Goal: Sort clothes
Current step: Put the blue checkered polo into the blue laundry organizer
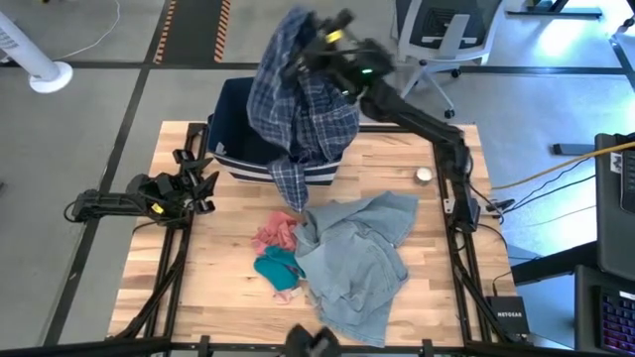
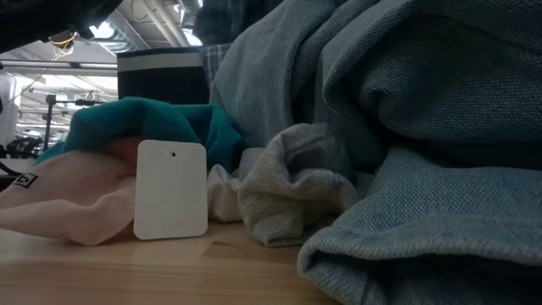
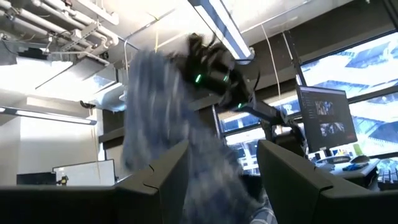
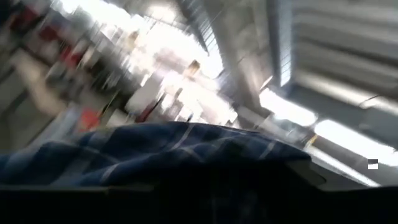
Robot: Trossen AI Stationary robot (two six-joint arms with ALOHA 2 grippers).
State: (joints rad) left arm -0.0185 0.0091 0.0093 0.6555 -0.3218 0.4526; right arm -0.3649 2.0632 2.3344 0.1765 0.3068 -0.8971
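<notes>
Denim piece (image 2: 423, 127) fills the low view's right. Upper centre overhead, right gripper (image 1: 316, 59) pinches the plaid shirt (image 1: 298, 109) above the bin (image 1: 230, 119); left gripper (image 1: 203, 188) rests spread, mid-left.

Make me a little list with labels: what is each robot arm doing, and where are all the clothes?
right gripper: high above the bin, shut on the plaid shirt
plaid shirt: hanging down, its tail reaching past the bin's front
bin: navy, at the table's far side
left gripper: waiting low at the table's left edge, jaws open, holding nothing
denim piece: crumpled on the table
pink piece: beside the denim
teal piece: beside the pink
</notes>
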